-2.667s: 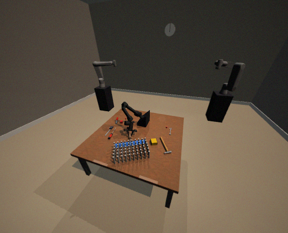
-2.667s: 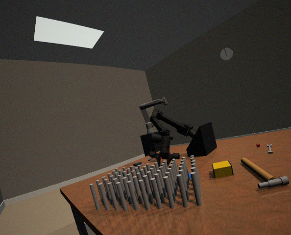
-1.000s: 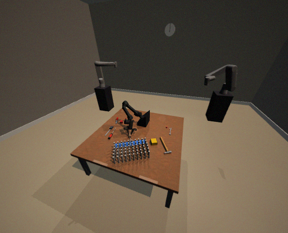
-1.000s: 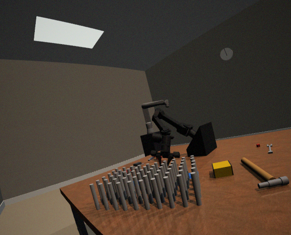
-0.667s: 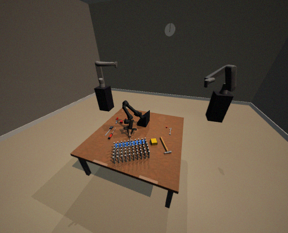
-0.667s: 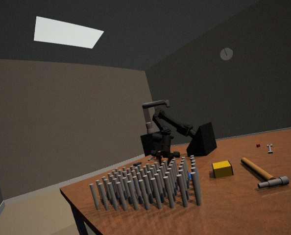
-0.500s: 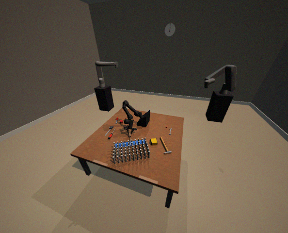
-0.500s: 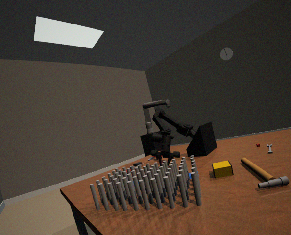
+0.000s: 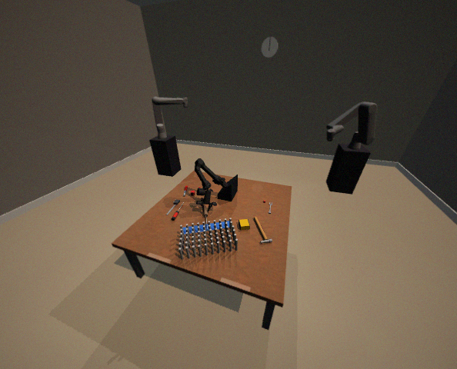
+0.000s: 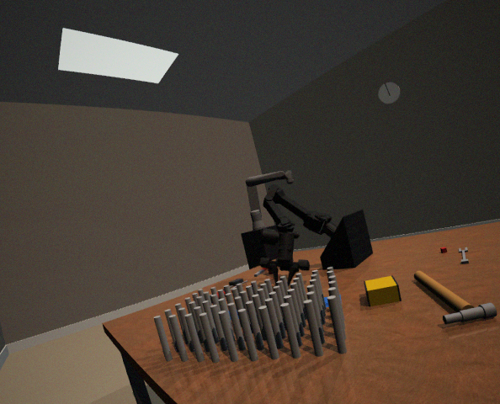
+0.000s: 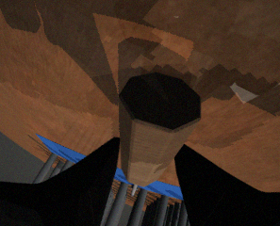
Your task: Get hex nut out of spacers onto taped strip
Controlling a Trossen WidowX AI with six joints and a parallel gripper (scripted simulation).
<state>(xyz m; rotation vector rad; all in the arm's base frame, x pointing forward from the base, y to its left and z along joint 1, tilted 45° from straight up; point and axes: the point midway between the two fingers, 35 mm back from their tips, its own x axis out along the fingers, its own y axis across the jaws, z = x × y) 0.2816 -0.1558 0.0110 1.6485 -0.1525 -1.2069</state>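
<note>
My gripper (image 9: 206,207) (image 10: 284,278) (image 11: 147,146) is shut on a wooden-handled tool (image 9: 205,212) (image 11: 154,162) and holds it at the robot side of the spacer field. Its thin metal shaft (image 11: 134,189) points towards the spacers, and its far end is hidden. Rows of grey metal spacers (image 9: 199,251) (image 10: 337,323) (image 11: 113,212) all look upright. The blue taped strip (image 10: 327,301) (image 11: 163,189) lies along the field's robot side, below the tool in the wrist view. I cannot make out the hex nut in any view.
A yellow block (image 9: 244,224) (image 10: 381,290) and a hammer (image 9: 260,228) (image 10: 441,290) lie beside the field. Farther back are a wrench (image 9: 270,207) (image 10: 464,255) and a small red cube (image 9: 264,201) (image 10: 444,250). A red-handled screwdriver (image 9: 175,214) lies on the field's robot side. A black wedge (image 9: 229,191) (image 10: 350,243) stands near the arm.
</note>
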